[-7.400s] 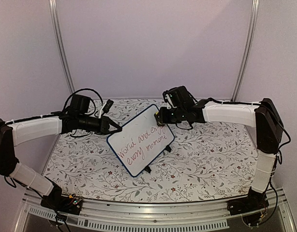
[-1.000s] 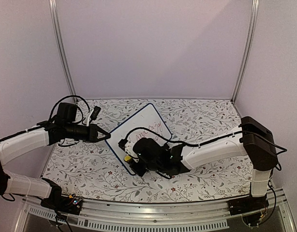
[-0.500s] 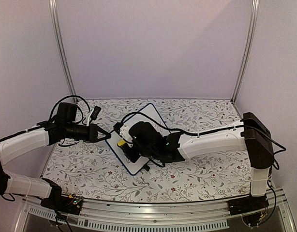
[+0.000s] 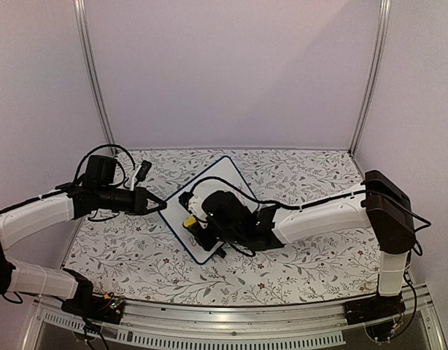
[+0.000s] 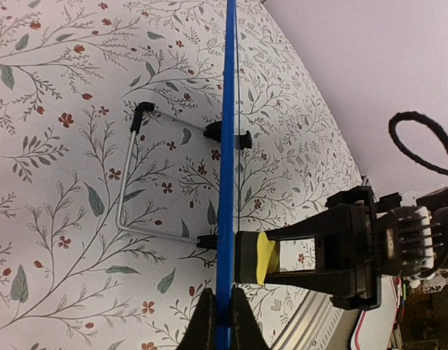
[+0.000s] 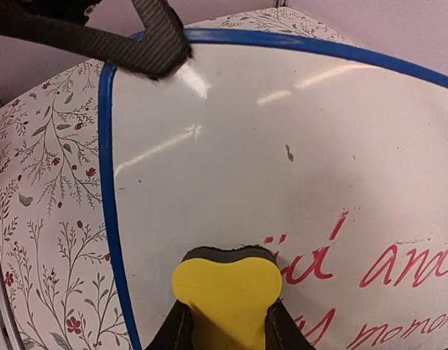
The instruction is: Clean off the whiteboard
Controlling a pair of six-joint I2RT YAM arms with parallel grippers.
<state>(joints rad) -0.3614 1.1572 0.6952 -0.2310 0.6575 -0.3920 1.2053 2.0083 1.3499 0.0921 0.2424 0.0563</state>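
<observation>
The whiteboard (image 4: 222, 179) stands tilted on its wire stand on the floral table. My left gripper (image 4: 160, 206) is shut on its blue left edge (image 5: 225, 219); in the left wrist view the two fingertips pinch the frame at the bottom. My right gripper (image 4: 192, 221) is shut on the yellow eraser (image 4: 189, 220) and presses its dark felt side against the board's face. In the right wrist view the eraser (image 6: 225, 295) sits on the board (image 6: 282, 146) at the left end of the red handwriting (image 6: 399, 270). The board's left part is wiped white.
The board's wire stand (image 5: 129, 197) rests on the floral tablecloth (image 4: 319, 233) behind the board. Lilac walls and two metal posts (image 4: 93, 80) close in the back. The metal rail (image 4: 231, 321) runs along the table's near edge.
The right gripper has been rubbing the eraser over the board's lower left part, moving up and then slightly down-right. Much of the writing seen earlier is gone. The left arm has moved a little and now holds still.
</observation>
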